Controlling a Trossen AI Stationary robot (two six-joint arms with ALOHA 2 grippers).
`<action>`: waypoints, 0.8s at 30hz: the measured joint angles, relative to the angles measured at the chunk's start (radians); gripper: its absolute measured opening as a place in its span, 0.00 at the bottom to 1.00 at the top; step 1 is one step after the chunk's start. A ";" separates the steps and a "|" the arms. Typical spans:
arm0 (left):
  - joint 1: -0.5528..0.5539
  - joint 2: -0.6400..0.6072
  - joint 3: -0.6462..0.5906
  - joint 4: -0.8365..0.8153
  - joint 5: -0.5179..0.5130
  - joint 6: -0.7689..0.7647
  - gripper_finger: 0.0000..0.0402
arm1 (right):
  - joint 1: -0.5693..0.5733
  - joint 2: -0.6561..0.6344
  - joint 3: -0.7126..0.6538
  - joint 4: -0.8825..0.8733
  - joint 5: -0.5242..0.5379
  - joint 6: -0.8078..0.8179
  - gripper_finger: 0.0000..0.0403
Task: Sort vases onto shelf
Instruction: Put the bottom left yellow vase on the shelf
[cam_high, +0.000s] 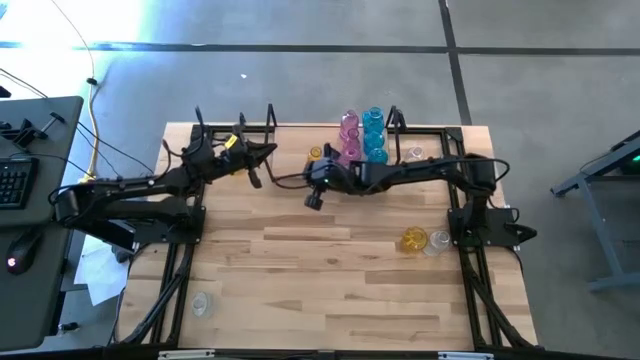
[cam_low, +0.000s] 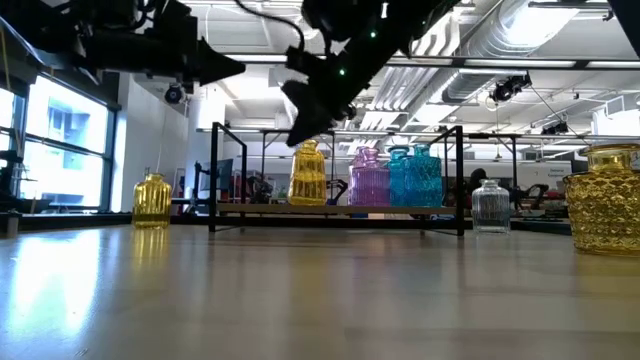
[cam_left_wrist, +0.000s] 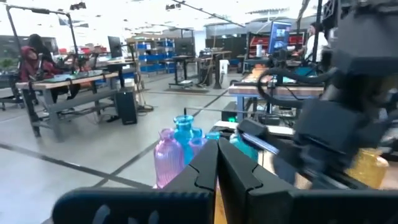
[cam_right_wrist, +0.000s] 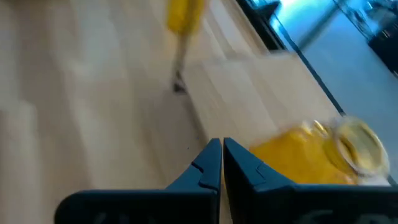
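**A:** High view first. I count two pink vases (cam_high: 349, 137) and two or three cyan vases (cam_high: 374, 135) packed together on the shelf (cam_high: 430, 131) at the far edge of the table (cam_high: 330, 290), with an amber vase (cam_high: 316, 154) just beside them. That is the sorted part, as far as I can tell.

**B:** And what is left for us?

**A:** Another amber vase (cam_high: 414, 240) and a clear vase (cam_high: 437, 242) stand together near the base of my right arm. A second clear vase (cam_high: 200, 303) sits at the near left corner, and there's a clear one (cam_high: 414, 154) by the shelf's right end; I cannot tell whether it is on the board. The low view adds a yellow vase (cam_low: 151, 200) standing on the tabletop, off the shelf's end.

**B:** Grippers?

**A:** The right gripper (cam_right_wrist: 222, 163) is closed, fingers pressed together, holding nothing. It hangs over the shelf's edge right by that amber vase. The left gripper (cam_left_wrist: 217, 168) is closed and empty too, raised over the shelf's left half.

**B:** So, roughly halfway?

**A:** That's my judgement: about half placed, four or five left.
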 joint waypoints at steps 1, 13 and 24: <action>0.000 -0.003 -0.007 0.000 0.000 0.000 0.00 | -0.008 0.004 0.003 -0.024 0.014 0.004 0.00; 0.006 -0.002 -0.022 0.007 -0.004 0.000 0.00 | -0.110 0.007 0.006 -0.085 0.049 0.017 0.00; 0.006 -0.002 -0.022 0.007 -0.004 0.001 0.00 | -0.128 -0.013 0.006 -0.047 -0.042 0.003 0.00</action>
